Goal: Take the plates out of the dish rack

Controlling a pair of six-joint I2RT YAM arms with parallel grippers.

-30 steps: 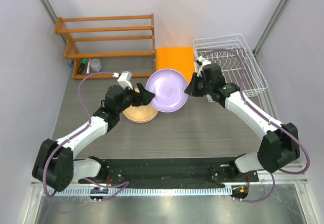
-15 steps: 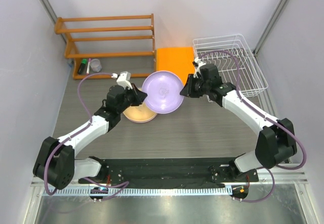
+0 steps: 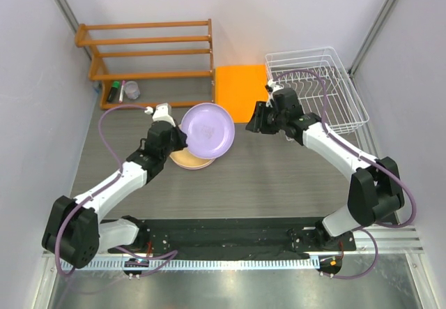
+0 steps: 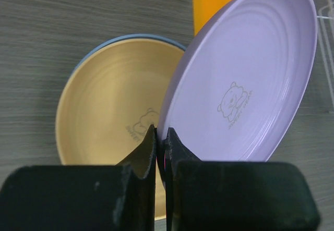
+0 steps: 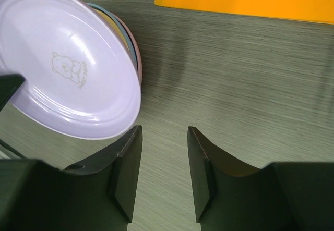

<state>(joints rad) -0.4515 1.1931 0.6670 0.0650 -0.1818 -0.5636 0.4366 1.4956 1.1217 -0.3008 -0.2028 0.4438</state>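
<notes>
My left gripper (image 3: pixel 183 140) is shut on the near rim of the lavender plate (image 3: pixel 207 130), which it holds tilted above the table. In the left wrist view the lavender plate (image 4: pixel 245 85) slants up to the right from the left gripper (image 4: pixel 162 137). Below it lies a stack with the pale orange-yellow plate (image 4: pixel 109 106) on top and a light blue rim (image 4: pixel 125 37) under it. My right gripper (image 3: pixel 252 121) stands open just right of the lavender plate (image 5: pixel 73 80), apart from it. Nothing sits between the right gripper (image 5: pixel 164 137) jaws. The white wire dish rack (image 3: pixel 348 107) at the back right shows no plates.
A flat orange mat (image 3: pixel 240 86) lies between the stack and the rack. An orange wooden slatted shelf (image 3: pixel 150 51) stands at the back left, with a small cup (image 3: pixel 132 90) and a marker at its foot. Walls close in both sides.
The right gripper has let go of the lavender plate and opened. The left gripper has shut on its rim and carried it left, over the stack.
</notes>
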